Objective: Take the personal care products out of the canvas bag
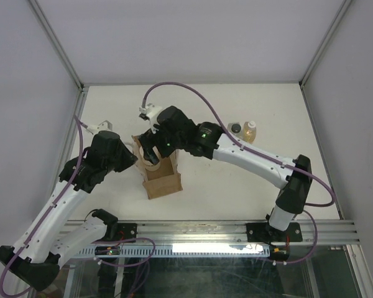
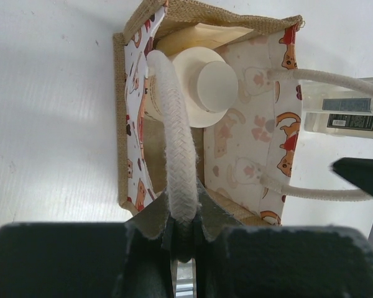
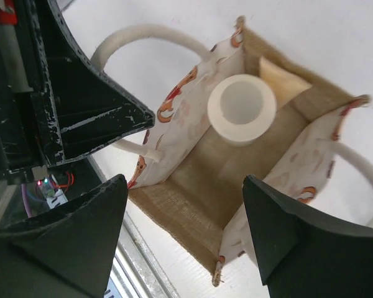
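The brown canvas bag (image 1: pixel 163 181) stands upright between the arms. My left gripper (image 2: pixel 185 214) is shut on one white loop handle (image 2: pixel 174 143) of the bag (image 2: pixel 121 124). Inside the bag are the cream-white round bottle (image 2: pixel 211 87) and the beige tube (image 2: pixel 202 34) behind it. My right gripper (image 3: pixel 186 230) is open and empty, its jaws spread wide above the bag's mouth (image 3: pixel 193 205), over the cream-white bottle (image 3: pixel 242 108) and the tube (image 3: pixel 280 77). In the top view the left gripper (image 1: pixel 135 156) is at the bag's left edge and the right gripper (image 1: pixel 150 154) is over its mouth.
A dark-capped clear bottle (image 1: pixel 236 128) and an amber bottle (image 1: pixel 250 131) stand on the table to the right of the bag. A clear, dark-labelled item (image 2: pixel 345 115) shows beside the bag's right side. Grey walls enclose the table; a metal rail (image 1: pixel 236 230) runs along the front.
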